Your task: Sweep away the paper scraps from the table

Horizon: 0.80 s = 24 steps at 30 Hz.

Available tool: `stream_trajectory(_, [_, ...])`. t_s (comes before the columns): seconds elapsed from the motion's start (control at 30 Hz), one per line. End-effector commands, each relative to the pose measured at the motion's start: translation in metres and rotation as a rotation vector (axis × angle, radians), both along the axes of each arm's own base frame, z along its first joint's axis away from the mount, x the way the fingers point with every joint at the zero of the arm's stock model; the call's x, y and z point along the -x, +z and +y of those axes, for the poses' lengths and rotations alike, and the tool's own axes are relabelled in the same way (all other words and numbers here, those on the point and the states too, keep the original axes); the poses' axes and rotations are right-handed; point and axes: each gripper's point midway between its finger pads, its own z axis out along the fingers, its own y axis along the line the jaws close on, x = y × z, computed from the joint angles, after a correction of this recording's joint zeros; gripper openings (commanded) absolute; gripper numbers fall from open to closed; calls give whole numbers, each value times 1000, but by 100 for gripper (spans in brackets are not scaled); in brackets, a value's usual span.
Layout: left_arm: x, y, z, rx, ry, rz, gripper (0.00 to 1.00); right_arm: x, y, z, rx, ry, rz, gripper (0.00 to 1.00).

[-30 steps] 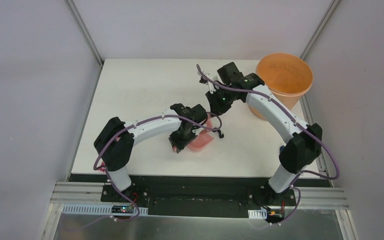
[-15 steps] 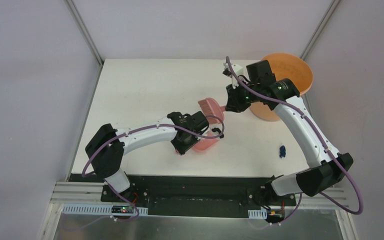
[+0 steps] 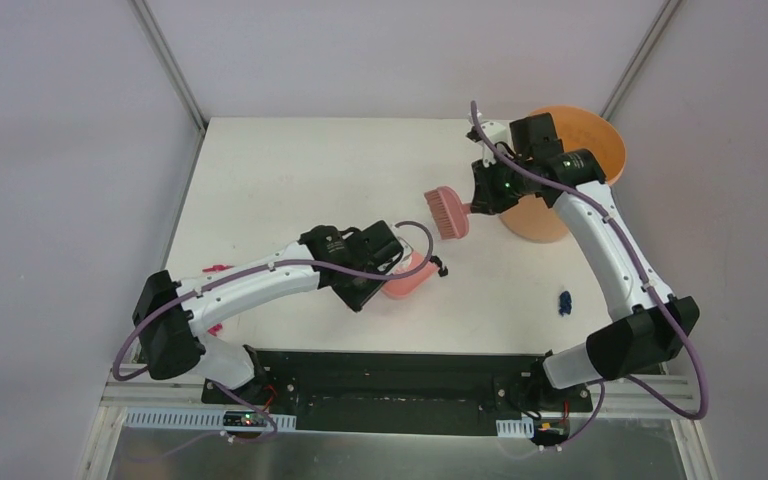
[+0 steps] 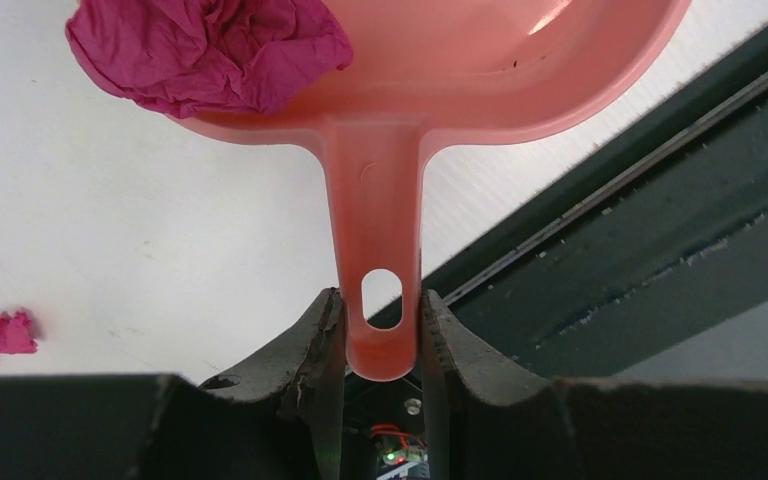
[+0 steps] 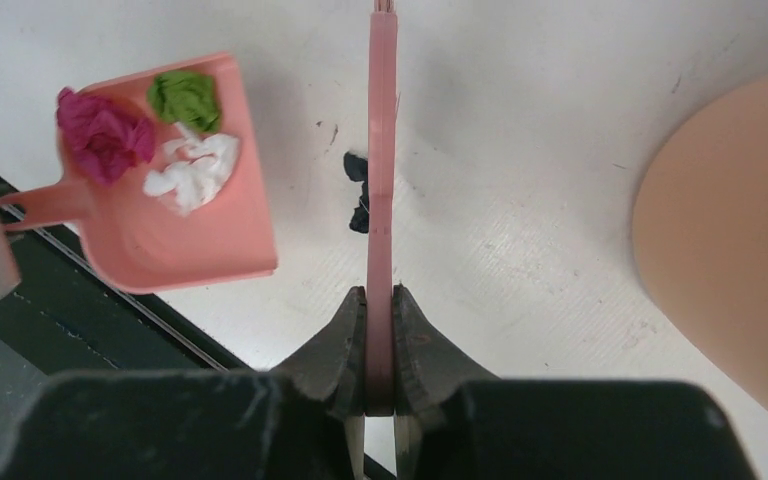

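Note:
My left gripper (image 4: 380,325) is shut on the handle of the pink dustpan (image 4: 440,70), which sits near the table's (image 3: 290,170) front edge. In the pan (image 5: 175,200) lie a magenta scrap (image 5: 103,135), a green one (image 5: 185,98) and a white one (image 5: 192,172). My right gripper (image 5: 380,315) is shut on the pink brush handle (image 5: 381,180); the brush head (image 3: 447,212) hangs beside the bucket. A dark scrap (image 5: 358,190) lies on the table in front of and to the right of the brush. Loose paper scraps remain: dark blue (image 3: 564,302), magenta (image 3: 215,268) and magenta (image 4: 2,335).
The orange round bucket (image 3: 570,150) stands at the table's back right corner, right behind my right wrist. The black strip (image 3: 390,360) runs along the front edge just below the dustpan. Grey walls close in the table on the left, back and right.
My right arm has swung the brush up and right, away from the dustpan toward the bucket. The left arm's elbow has dropped leftward, uncovering magenta scraps; the dustpan has barely shifted.

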Motion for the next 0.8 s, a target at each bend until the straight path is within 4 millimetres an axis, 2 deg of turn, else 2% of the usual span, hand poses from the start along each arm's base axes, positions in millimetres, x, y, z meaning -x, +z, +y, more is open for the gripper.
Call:
stream_trajectory(0.0, [25, 18, 2, 28, 15, 26, 0, -13, 13, -9, -20, -51, -23, 0])
stream_trajectory(0.17, [50, 5, 18, -64, 8, 89, 0, -24, -1, -33, 107, -144, -19, 0])
stream_trajectory(0.27, [62, -7, 25, -135, -4, 129, 0, -28, -13, -39, 157, -165, 7, 0])
stream_trajectory(0.4, [59, -21, 22, -213, -17, 143, 0, -38, -27, -43, 230, -182, 12, 0])
stream_trajectory(0.53, [46, -32, 11, -282, -27, 120, 0, -45, -45, -49, 386, -174, -8, 0])
stream_trajectory(0.63, [38, -44, 1, -317, -34, 119, 0, -35, -63, -36, 452, -96, 13, 0])
stream_trajectory(0.77, [36, -54, -20, -276, -55, 144, 0, -5, -74, 2, 333, 45, 123, 0])
